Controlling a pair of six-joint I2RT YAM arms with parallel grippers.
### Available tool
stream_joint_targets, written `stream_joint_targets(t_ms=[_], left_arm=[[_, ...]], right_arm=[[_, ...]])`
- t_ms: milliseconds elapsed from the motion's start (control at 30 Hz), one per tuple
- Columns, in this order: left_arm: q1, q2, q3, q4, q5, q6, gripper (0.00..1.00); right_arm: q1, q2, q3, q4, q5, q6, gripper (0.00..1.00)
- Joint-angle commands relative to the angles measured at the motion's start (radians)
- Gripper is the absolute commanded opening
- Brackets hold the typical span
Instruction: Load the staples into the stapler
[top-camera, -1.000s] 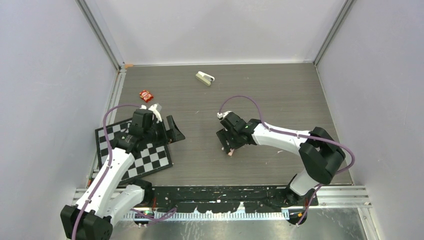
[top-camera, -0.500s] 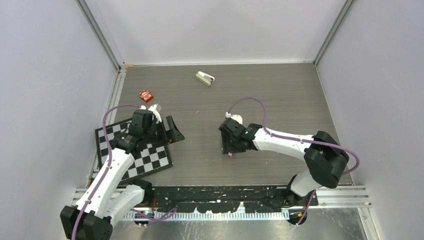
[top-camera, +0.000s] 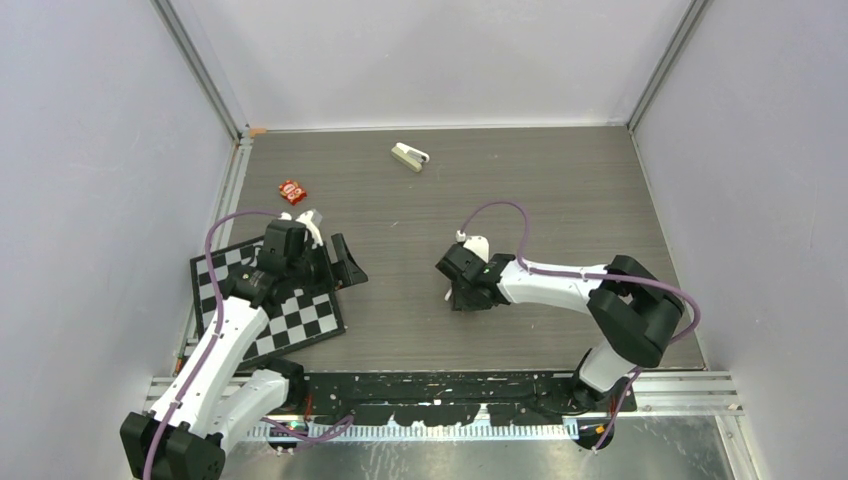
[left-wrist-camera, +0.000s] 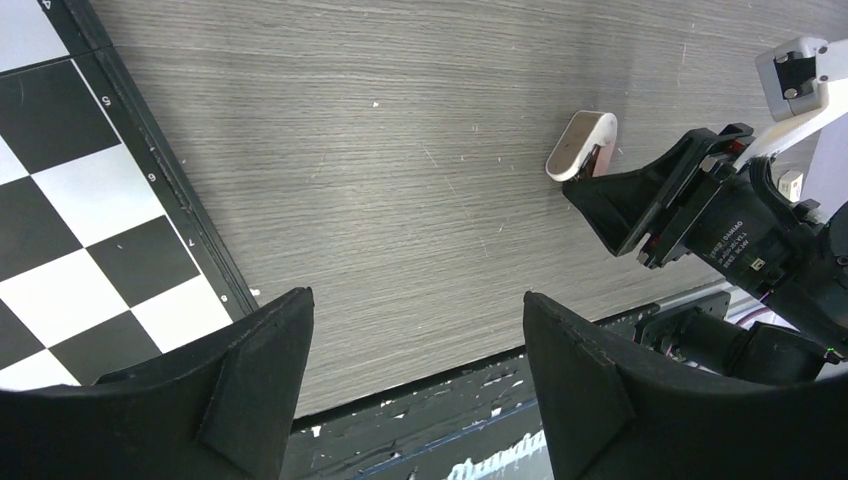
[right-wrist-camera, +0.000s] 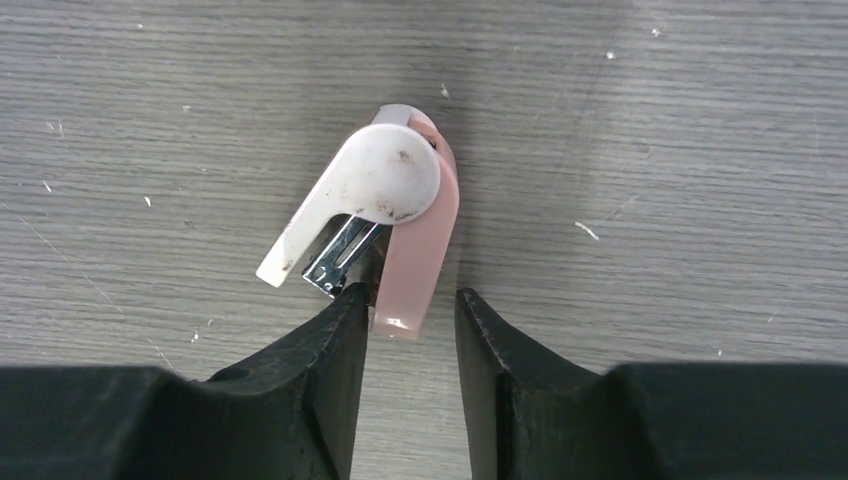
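From the overhead camera, the stapler (top-camera: 409, 156) lies alone at the 12 o'clock edge of the table (top-camera: 570, 200), pale body with its dark end toward 4 o'clock, well apart from both arms. A small red packet (top-camera: 292, 190) sits at about 10 o'clock, and a checkerboard (top-camera: 300, 322) lies at 8 o'clock under my left arm.

That view hides what my right gripper (right-wrist-camera: 412, 297) is working on, just 6 o'clock of the table's centre. Its wrist camera shows it: a small pink-and-white stapler-like piece (right-wrist-camera: 385, 185) on the wood, its white top splayed toward 7 o'clock, its pink arm toward 6 o'clock and a metal channel showing between them. The pink arm's tip sits between my fingertips. The jaws are narrowly apart, with a gap on the 3 o'clock side.

My left gripper (left-wrist-camera: 415, 300) is spread wide over bare wood beside the board's edge. Its camera catches the same pink-and-white piece side-on at 2 o'clock, touching the right gripper's finger.
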Motion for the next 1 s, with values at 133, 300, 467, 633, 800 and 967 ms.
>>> stream_joint_targets(t_ms=[133, 300, 467, 633, 800, 967], left_arm=[[-0.004, 0.004, 0.017, 0.018, 0.058, -0.017, 0.74], [-0.004, 0.026, 0.017, 0.084, 0.162, -0.053, 0.65], [-0.006, 0.036, 0.003, 0.215, 0.263, -0.14, 0.62], [-0.014, 0.04, -0.064, 0.402, 0.324, -0.257, 0.62], [-0.038, 0.061, -0.112, 0.539, 0.339, -0.333, 0.67], [-0.103, 0.114, -0.154, 0.67, 0.332, -0.384, 0.69]], right_arm=[[0.006, -0.058, -0.071, 0.101, 0.083, -0.045, 0.26], [0.006, -0.197, -0.114, 0.142, 0.066, -0.126, 0.2], [0.006, -0.348, -0.168, 0.221, 0.003, -0.169, 0.19], [0.007, -0.448, -0.207, 0.316, -0.104, -0.172, 0.19], [0.02, -0.471, -0.205, 0.373, -0.153, -0.159, 0.19], [0.048, -0.414, -0.168, 0.39, -0.186, -0.146, 0.19]])
